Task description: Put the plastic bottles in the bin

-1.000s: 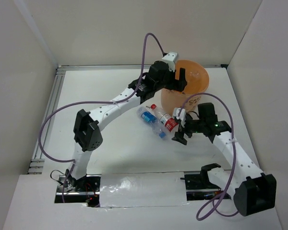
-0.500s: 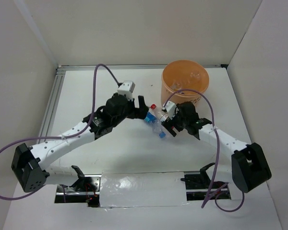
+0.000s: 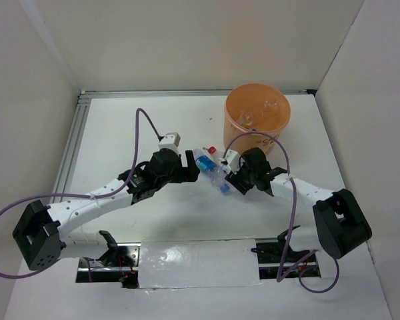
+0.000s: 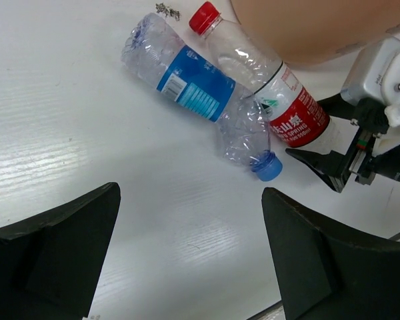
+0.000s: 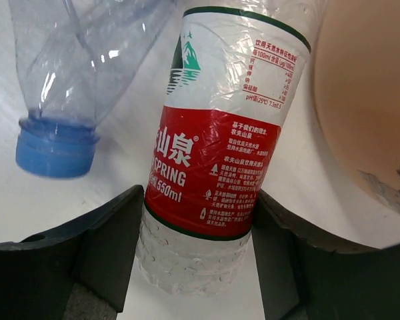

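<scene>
We find the red-labelled bottle and the blue-labelled bottle lying touching near the middle of the desk. They are just in front of the bin, which stands by the far edge toward the right corner. The right gripper has its jaws close along both sides of the red-labelled bottle's base (whether they press it, we cannot tell). The left gripper hovers beside the blue-labelled bottle, jaws spread wide and empty.

Fingers closed on the red-labelled bottle

The right gripper had one dark finger against each side of the label, low on the bottle, which lay on the white table. A clear bottle with a blue cap lay just left of it; the orange bin stood at right
</scene>
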Robot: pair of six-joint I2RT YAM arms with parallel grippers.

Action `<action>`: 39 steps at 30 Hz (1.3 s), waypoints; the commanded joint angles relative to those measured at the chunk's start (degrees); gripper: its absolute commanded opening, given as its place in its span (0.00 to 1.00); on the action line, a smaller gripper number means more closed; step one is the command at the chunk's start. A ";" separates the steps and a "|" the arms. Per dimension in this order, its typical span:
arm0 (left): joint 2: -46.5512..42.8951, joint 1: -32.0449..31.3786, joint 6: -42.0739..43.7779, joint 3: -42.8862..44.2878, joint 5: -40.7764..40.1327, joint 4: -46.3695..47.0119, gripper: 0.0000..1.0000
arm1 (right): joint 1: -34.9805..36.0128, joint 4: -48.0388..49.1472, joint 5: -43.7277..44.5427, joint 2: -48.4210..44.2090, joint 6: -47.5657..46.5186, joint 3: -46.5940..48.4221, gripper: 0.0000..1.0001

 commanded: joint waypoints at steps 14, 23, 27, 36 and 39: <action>8.86 0.31 -15.24 3.33 3.49 1.00 1.00 | -2.24 -18.45 -28.28 -34.36 -8.26 15.19 0.24; 14.65 0.84 -17.61 7.71 4.21 1.53 1.00 | -6.54 2.27 -16.51 -24.29 0.02 25.56 0.24; 20.36 1.36 -20.88 14.20 1.92 -3.56 1.00 | -14.53 4.58 -20.21 -17.86 0.01 28.47 0.24; 32.41 1.36 -25.71 21.25 2.97 -8.67 1.00 | -29.73 -2.19 -36.01 -8.88 -0.52 34.36 0.94; 35.40 0.13 -26.23 22.83 1.83 -10.15 1.00 | -30.98 -2.19 -39.36 -11.94 0.88 32.62 0.94</action>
